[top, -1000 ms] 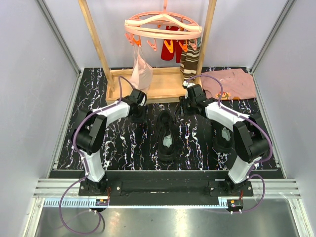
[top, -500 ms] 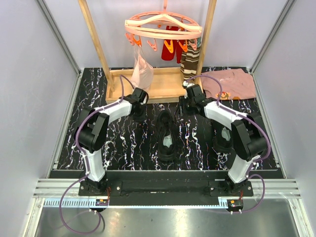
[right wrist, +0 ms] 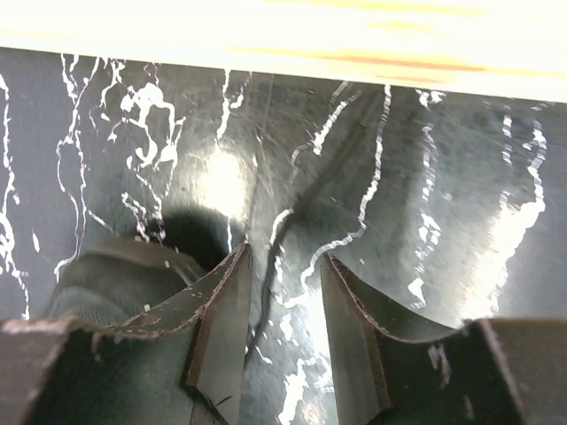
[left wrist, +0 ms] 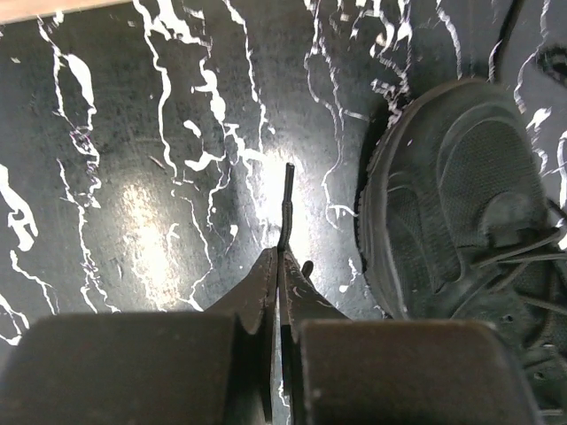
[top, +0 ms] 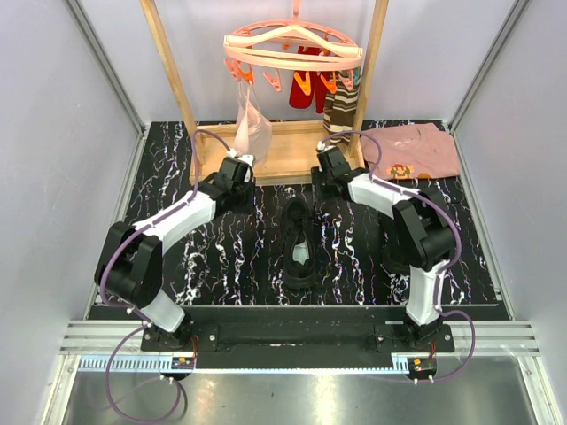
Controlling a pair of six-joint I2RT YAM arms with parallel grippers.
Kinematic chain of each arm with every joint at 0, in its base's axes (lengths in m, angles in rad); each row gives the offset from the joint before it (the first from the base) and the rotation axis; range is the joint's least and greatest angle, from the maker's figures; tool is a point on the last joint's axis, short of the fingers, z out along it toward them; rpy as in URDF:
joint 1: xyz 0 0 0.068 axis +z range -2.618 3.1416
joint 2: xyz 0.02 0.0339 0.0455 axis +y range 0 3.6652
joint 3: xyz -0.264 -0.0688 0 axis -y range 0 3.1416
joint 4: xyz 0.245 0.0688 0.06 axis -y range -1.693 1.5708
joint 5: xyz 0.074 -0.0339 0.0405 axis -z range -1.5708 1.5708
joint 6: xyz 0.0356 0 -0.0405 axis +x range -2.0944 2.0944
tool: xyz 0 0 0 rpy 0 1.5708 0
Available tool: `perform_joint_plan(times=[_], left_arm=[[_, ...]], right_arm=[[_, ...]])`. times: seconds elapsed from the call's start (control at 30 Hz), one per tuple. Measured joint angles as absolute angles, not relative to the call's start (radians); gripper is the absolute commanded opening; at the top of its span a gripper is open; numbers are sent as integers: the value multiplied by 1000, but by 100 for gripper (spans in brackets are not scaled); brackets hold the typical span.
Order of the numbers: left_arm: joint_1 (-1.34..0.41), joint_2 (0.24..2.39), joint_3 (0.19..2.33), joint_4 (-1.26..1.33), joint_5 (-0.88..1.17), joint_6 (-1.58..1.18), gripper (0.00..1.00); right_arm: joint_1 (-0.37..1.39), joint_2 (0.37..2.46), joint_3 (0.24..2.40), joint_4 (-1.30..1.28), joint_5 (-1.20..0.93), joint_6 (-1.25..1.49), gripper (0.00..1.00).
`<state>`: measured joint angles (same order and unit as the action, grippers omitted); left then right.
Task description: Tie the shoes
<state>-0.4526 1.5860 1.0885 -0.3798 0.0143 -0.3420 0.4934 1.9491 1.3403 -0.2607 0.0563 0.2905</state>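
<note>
One black shoe (top: 299,239) lies in the middle of the marbled table, toe toward the back. The other black shoe (top: 400,250) lies to the right, partly hidden under my right arm. My left gripper (top: 244,191) is back-left of the middle shoe's toe. In the left wrist view my left gripper (left wrist: 280,257) is shut on a thin black lace (left wrist: 288,190) whose tip sticks out past the jaws, with the shoe (left wrist: 452,204) to the right. My right gripper (top: 326,184) is back-right of the toe. It (right wrist: 283,261) is open, with a lace (right wrist: 268,279) on the table between the fingers.
A wooden drying rack base (top: 275,150) stands just behind both grippers and shows as a pale edge (right wrist: 283,40) in the right wrist view. A hanger with socks (top: 341,102) and cloth hangs above it. A pink folded shirt (top: 412,149) lies at the back right.
The left gripper has risen, and the right gripper has moved left, closer to the middle shoe's toe, and a little down. The left arm has stretched out. The shoes have stayed in place.
</note>
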Motion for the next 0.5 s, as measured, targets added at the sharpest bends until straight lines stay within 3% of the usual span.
perform_joint_plan(times=[0.4, 0.43, 0.5], left_arm=[[-457, 1586, 1054, -376, 20, -324, 0], [-457, 1586, 1054, -373, 22, -321, 0], [-457, 1586, 1054, -370, 22, -313, 0]], right_arm=[[513, 2070, 1419, -268, 113, 297, 40], [513, 2074, 1422, -267, 115, 297, 39], [515, 2078, 1423, -265, 121, 296, 26]])
